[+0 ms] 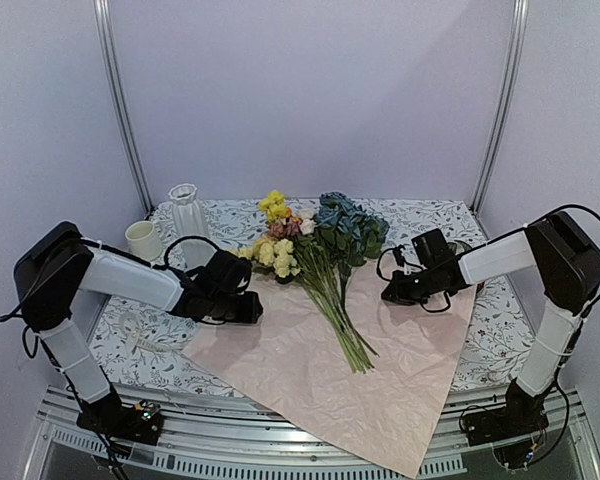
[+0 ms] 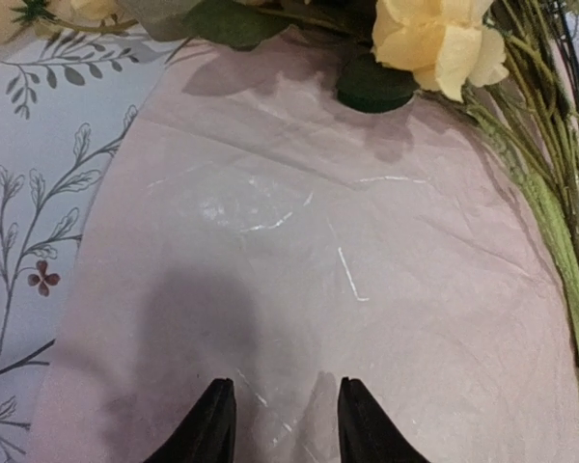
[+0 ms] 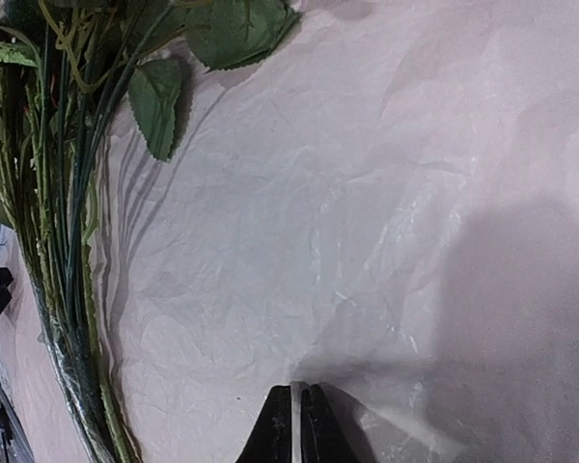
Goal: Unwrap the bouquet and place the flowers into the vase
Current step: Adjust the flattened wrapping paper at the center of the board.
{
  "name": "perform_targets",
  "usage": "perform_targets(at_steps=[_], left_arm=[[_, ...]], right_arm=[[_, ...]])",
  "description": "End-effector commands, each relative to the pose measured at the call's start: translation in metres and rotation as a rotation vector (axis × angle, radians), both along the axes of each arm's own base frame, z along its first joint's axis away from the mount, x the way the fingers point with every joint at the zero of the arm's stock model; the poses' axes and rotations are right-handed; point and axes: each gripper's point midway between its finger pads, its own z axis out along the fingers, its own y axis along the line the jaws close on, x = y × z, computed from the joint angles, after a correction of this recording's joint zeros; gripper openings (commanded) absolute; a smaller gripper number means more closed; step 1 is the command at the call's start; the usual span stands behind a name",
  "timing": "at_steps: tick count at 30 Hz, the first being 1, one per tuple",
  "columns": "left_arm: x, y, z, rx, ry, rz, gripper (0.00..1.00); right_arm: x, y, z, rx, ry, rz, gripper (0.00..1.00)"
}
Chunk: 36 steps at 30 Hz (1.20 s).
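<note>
The wrapping paper (image 1: 380,400) lies open and nearly flat on the table (image 1: 490,340), one corner hanging over the near edge, so I judge the unwrapping is as good as done. The flowers (image 1: 310,240) rest loose on top of it in one bunch. Their heads point to the far side and their stems (image 1: 345,330) fan toward me across the middle of the sheet.

My left claw (image 1: 252,306) hangs low over the left part of the paper, just beside the yellow blooms. Its fingers are spread partway with nothing between them, and in its wrist view only bare pink sheet shows past the tips. That stance suits sliding in from the side to take the stems.

My right claw (image 1: 388,293) sits on the other side of the bunch, also low over the paper. Its fingers are pressed together. A thin pale sliver shows between them in the wrist view, and I cannot tell whether it is a pinch of paper or only the gap.

The vase (image 1: 187,215) stands upright at the far left, off the paper, next to a short mug (image 1: 143,240). It is well apart from the stems. The neck looks narrow, so I expect the stems must be gathered tight and lifted upright before they will go in.
</note>
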Motion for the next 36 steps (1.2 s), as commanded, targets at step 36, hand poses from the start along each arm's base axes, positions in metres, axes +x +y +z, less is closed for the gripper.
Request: perform_targets(at_steps=[36], left_arm=[[-0.008,-0.114,0.060,-0.562,-0.043,0.010,0.30]], right_arm=[[-0.010,-0.002,0.121,0.191,-0.539,0.082,0.14]])
